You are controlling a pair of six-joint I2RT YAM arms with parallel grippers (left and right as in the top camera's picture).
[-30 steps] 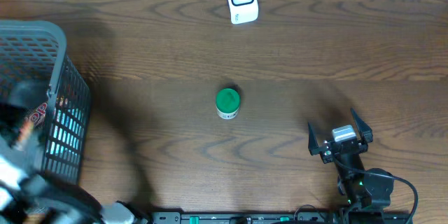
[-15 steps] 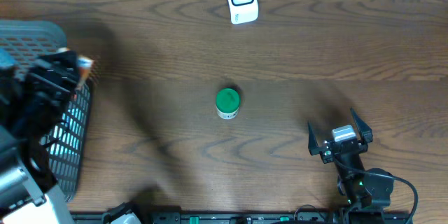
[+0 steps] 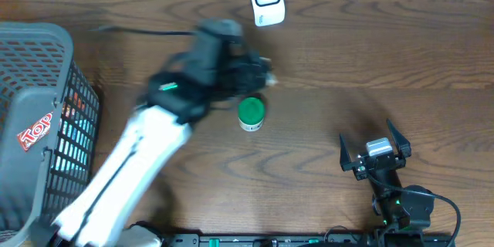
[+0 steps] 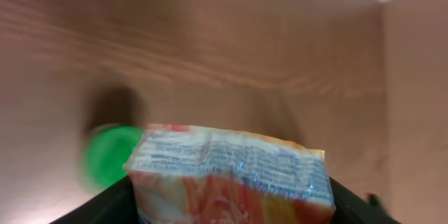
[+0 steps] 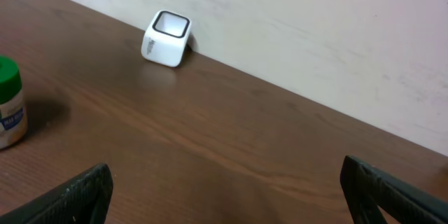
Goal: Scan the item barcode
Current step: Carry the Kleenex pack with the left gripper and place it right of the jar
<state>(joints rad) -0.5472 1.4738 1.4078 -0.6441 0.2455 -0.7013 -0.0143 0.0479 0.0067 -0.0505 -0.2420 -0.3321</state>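
Observation:
My left gripper (image 4: pixel 231 206) is shut on an orange and white packet (image 4: pixel 231 171) with fine print along its top edge; the packet fills the space between the black jaws. In the overhead view the left arm is blurred, and the left gripper (image 3: pixel 255 73) hangs over the table's middle, just behind a green-lidded jar (image 3: pixel 251 113). The white scanner box (image 3: pixel 266 0) stands at the back edge, beyond the gripper. My right gripper (image 3: pixel 369 135) rests open at the front right with nothing between its fingers. From the right wrist I see the scanner (image 5: pixel 166 38) and the jar (image 5: pixel 8 105).
A grey mesh basket (image 3: pixel 46 37) stands at the left edge, with a red-lettered packet (image 3: pixel 35 133) inside. The green-lidded jar (image 4: pixel 112 155) stands just below and left of the held packet. A pale wall runs behind the table.
The left arm has swung fast from over the basket to the table's middle, carrying the packet. The right arm has not moved.

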